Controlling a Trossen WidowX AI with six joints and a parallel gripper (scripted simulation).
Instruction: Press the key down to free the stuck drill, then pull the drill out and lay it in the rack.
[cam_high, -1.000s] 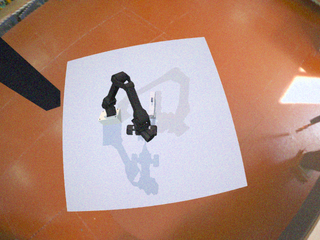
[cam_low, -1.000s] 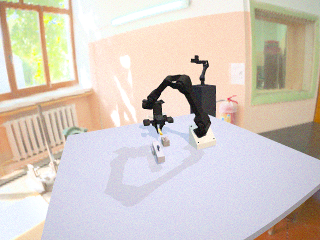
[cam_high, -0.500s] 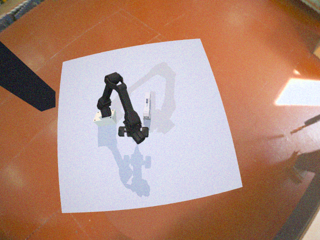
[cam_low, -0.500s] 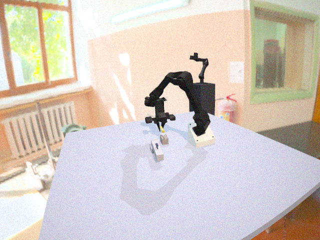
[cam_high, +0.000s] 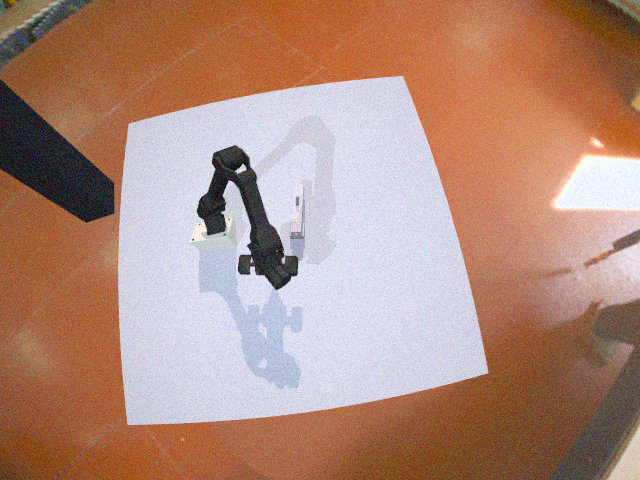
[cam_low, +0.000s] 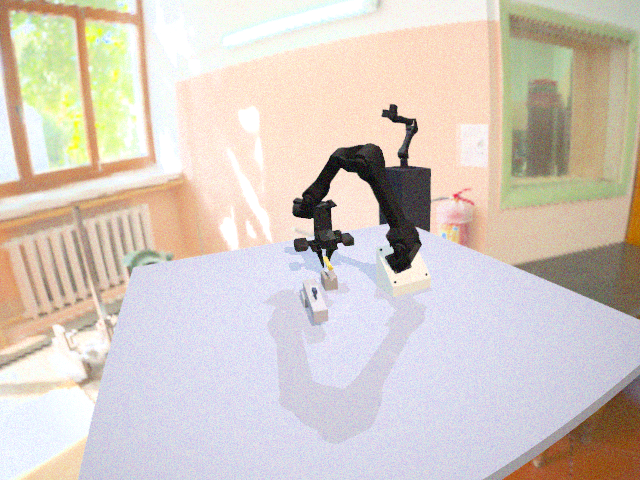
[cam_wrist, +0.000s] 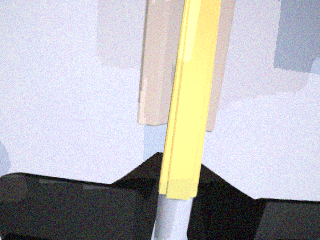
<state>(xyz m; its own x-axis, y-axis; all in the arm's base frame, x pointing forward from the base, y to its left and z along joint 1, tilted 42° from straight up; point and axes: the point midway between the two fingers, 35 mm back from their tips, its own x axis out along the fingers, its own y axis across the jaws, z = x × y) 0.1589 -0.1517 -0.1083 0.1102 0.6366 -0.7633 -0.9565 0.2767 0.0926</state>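
Note:
The drill, a yellow bar (cam_low: 328, 264) (cam_wrist: 191, 110) with a grey shank (cam_wrist: 172, 215), is between my fingers. My gripper (cam_low: 324, 258) (cam_wrist: 172, 161) is shut on it. The rack, a beige grooved block (cam_low: 329, 283) (cam_wrist: 159, 85), lies under the drill. In the wrist view the drill overlaps the rack's right part, at a slight slant to its groove. Whether they touch is not clear. The pale housing (cam_high: 296, 227) (cam_low: 320, 314) carries the dark blue key (cam_high: 297, 200) (cam_low: 314, 293) on its top. In the top view the arm hides the fingertips, drill and rack.
The pale housing stands close beside the rack. My arm's cream base block (cam_high: 212, 238) (cam_low: 408, 284) is on the other side of the rack. All stand on a pale table (cam_high: 372, 310) (cam_low: 439, 372). A black pillar (cam_high: 51, 155) (cam_low: 410, 196) stands beyond the table edge.

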